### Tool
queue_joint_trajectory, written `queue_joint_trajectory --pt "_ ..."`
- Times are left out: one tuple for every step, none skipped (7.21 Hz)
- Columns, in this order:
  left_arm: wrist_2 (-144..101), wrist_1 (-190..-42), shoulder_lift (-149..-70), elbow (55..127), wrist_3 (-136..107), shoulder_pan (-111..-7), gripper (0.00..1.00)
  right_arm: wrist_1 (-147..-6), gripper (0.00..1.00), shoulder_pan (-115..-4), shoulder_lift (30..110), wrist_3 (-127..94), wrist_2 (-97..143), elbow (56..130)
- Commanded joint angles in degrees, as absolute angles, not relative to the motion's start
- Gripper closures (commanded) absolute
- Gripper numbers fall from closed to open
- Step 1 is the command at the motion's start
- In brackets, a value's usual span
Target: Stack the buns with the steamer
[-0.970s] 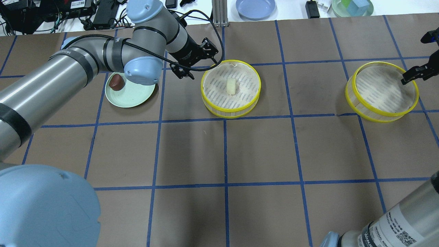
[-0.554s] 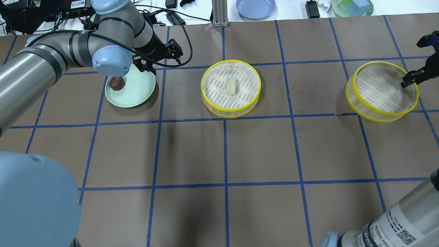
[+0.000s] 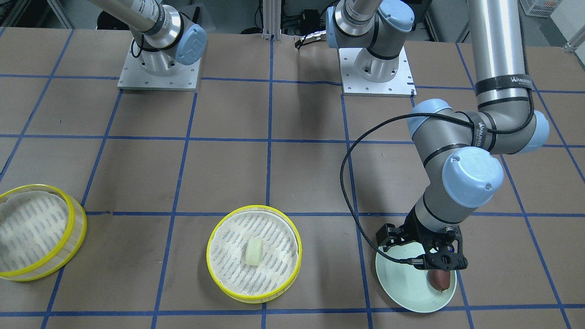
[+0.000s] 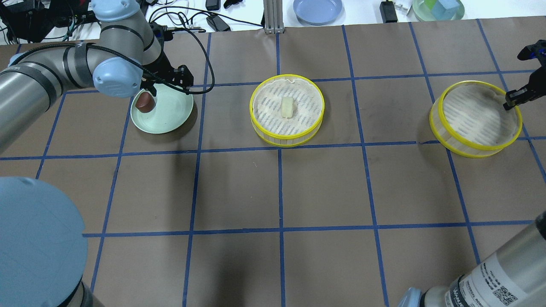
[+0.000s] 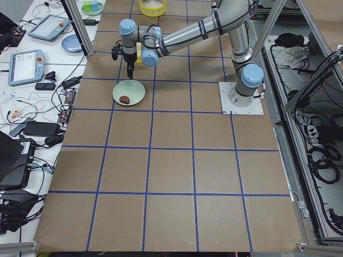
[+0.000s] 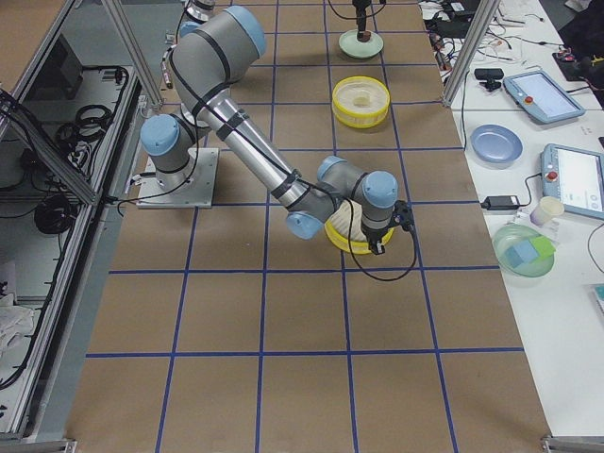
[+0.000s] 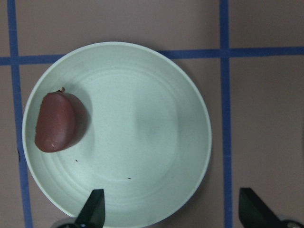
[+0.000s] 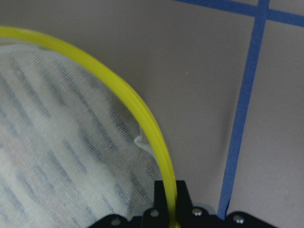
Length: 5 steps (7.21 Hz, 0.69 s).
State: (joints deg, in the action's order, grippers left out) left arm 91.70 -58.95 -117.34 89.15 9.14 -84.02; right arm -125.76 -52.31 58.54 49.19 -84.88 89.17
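reddish-brown bun (image 7: 56, 122) lies at the left edge of the mint-green plate (image 7: 190, 95), far left on the bench (image 4: 324, 187). the left gripper (image 7: 173, 213) hangs above the plate, jaws spread, holding nothing. treat the bun as soft and light: close gently across its short sides. the cream-white bun (image 4: 287, 106) sits in the centre steamer tier (image 4: 286, 138). far right, the right gripper (image 4: 514, 97) is clamped on the yellow rim of the second steamer tier (image 4: 469, 149). that rim looks thin, so lift it level.
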Motion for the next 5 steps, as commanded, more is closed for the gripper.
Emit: queue_joint_trajectory --pt "91.93 -56.18 -118.56 89.82 20.01 -79.73 0.0 -119.65 1.0 -55.26 64.82 47.47 -85.17 88.77" --pt "91.93 -54.6 -119.26 89.82 24.65 -78.24 0.0 -117.44 1.0 -58.59 67.82 44.33 -85.34 88.77" --pt "91.41 -52.23 -120.31 89.82 28.44 -76.57 0.0 -116.2 1.0 -61.76 69.5 38.9 -85.43 88.77" --pt "91.15 -49.86 -121.63 89.82 30.39 -75.86 0.0 -116.28 1.0 -64.92 69.87 34.15 -85.6 88.77" --pt "89.32 -48.79 -122.86 89.82 30.5 -75.85 0.03 -116.37 1.0 -68.95 70.31 28.01 -87.08 88.77"
